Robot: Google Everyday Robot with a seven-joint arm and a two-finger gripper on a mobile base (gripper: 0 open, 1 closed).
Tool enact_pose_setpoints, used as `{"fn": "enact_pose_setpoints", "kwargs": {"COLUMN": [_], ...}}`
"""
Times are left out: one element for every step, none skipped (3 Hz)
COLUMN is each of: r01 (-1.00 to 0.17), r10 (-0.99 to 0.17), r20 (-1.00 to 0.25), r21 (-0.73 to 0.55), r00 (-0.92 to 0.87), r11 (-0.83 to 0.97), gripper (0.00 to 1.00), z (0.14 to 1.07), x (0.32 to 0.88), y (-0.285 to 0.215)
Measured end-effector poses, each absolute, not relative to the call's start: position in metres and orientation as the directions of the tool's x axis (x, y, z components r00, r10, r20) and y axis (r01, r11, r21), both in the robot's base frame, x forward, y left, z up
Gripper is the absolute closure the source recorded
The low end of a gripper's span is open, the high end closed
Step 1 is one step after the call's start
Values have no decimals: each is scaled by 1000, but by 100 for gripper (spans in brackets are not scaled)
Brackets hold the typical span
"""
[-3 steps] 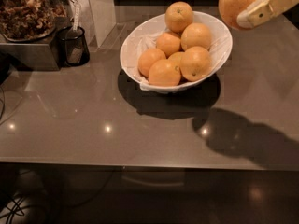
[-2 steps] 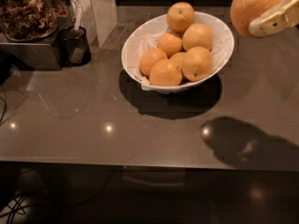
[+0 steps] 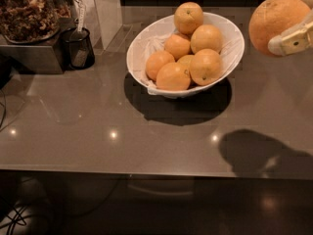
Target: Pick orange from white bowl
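The orange [image 3: 275, 23], large and dimpled with a paler patch, is held in the air at the upper right of the camera view, to the right of the white bowl [image 3: 230, 58]. My gripper [image 3: 288, 31] is shut on the orange; one cream finger [image 3: 293, 39] crosses its lower right side and another shows at the top right corner. The white bowl sits on the grey counter with a paper lining and several smaller oranges [image 3: 205, 66] piled in it.
A small black mesh cup [image 3: 78, 48] holding a utensil stands at the back left, beside a glass jar of dark dried food [image 3: 27, 13] on a metal base. A white upright block [image 3: 105, 9] stands behind. The counter's front edge [image 3: 146, 173] runs across below.
My gripper has carried the orange a little further right, away from the bowl. Its shadow on the counter has shifted right. The bowl and its oranges have not moved.
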State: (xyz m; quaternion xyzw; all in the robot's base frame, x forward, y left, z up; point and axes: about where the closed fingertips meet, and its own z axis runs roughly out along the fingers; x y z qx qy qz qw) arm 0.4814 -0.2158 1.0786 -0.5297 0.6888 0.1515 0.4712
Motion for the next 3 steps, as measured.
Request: {"fn": "enact_pose_setpoints", "kwargs": {"r01": [-894,-923,-924], "r10": [-590,-590,-590], "r20": [-807,-807,-807], "r21": [-266,-200,-198], "r00": [3,-36,-37], "r11": [360,330,328], "gripper": [100,100,100], "z": [1065,1039,1038], "x": [494,507,507], "y": [-204,-194,-193]}}
